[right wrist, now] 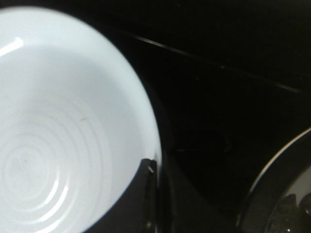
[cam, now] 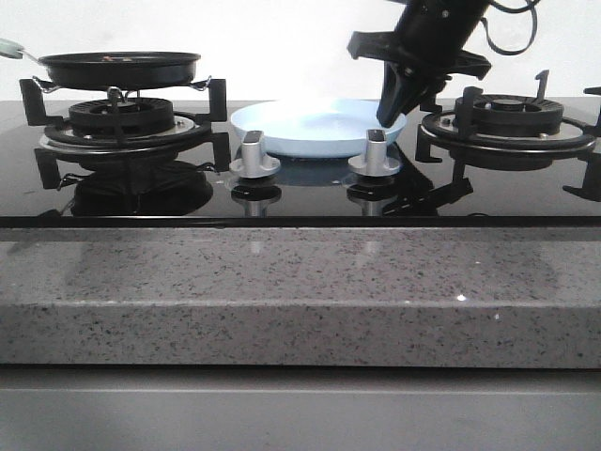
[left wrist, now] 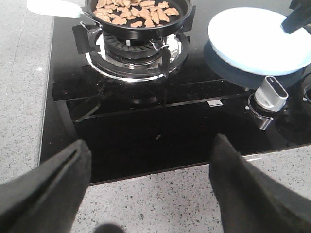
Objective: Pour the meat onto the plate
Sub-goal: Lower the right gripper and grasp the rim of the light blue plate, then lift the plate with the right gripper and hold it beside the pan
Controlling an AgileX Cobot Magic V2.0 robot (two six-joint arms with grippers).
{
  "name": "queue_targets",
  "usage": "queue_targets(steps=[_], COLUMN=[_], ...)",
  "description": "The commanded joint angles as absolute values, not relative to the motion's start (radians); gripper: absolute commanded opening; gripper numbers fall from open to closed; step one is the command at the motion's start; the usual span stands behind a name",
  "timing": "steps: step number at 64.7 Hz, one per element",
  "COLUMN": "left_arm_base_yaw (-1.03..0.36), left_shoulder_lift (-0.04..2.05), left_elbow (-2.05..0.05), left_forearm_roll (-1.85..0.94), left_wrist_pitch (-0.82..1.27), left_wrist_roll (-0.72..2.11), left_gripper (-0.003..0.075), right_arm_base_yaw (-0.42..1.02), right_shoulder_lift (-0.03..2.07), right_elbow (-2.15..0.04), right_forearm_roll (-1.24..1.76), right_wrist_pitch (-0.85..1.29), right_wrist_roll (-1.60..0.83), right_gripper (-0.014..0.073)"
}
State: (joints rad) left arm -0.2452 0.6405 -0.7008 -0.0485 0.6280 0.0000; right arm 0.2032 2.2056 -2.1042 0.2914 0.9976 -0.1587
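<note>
The meat [left wrist: 136,12] lies as several reddish-brown slices in a black frying pan [cam: 120,68] on the left burner; the pan also shows in the left wrist view [left wrist: 141,30]. The pale light-blue plate [cam: 300,127] sits empty on the black hob between the burners, and it shows in both wrist views [left wrist: 252,39] [right wrist: 58,121]. My right gripper [cam: 387,117] comes down from above onto the plate's right rim, its jaws closed on the rim [right wrist: 156,165]. My left gripper [left wrist: 150,141] is open and empty, held well above the counter's front edge, well short of the pan.
The pan's pale handle [left wrist: 53,7] points out left. Two silver knobs [cam: 254,155] [cam: 375,155] stand just in front of the plate. The right burner with black grates [cam: 507,122] is beside my right gripper. A speckled grey counter [cam: 282,282] runs along the front.
</note>
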Motion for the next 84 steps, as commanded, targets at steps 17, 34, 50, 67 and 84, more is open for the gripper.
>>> queue_targets(steps=[17,34,50,67,84], left_arm_base_yaw=[-0.255,-0.255,-0.255,-0.255,-0.255], left_shoulder_lift=[0.646,0.646,0.646,0.646,0.646], left_elbow=[-0.727,-0.727,-0.727,-0.727,-0.727], left_forearm_roll=[-0.057,-0.057,-0.057,-0.057,-0.057], left_wrist_pitch=[0.562,0.56,0.558,0.558,0.558], left_wrist_roll=[0.0,0.0,0.0,0.0,0.0], left_gripper=[0.0512,0.0512,0.0512,0.0512,0.0512], right_arm_base_yaw=[0.202,0.202,0.22,0.271,0.272], right_shoulder_lift=[2.118,1.989,1.819,1.592,1.504], right_elbow=[-2.131,-2.131,-1.918,-1.518,-1.306], right_forearm_roll=[0.286,0.339,0.352,0.381,0.423], right_wrist_pitch=[0.901,0.915,0.902,0.72,0.673], right_wrist_roll=[-0.1,-0.099,-0.149,-0.196,-0.202], right_gripper=[-0.0114,-0.0116,-0.0119,-0.0119,-0.0119])
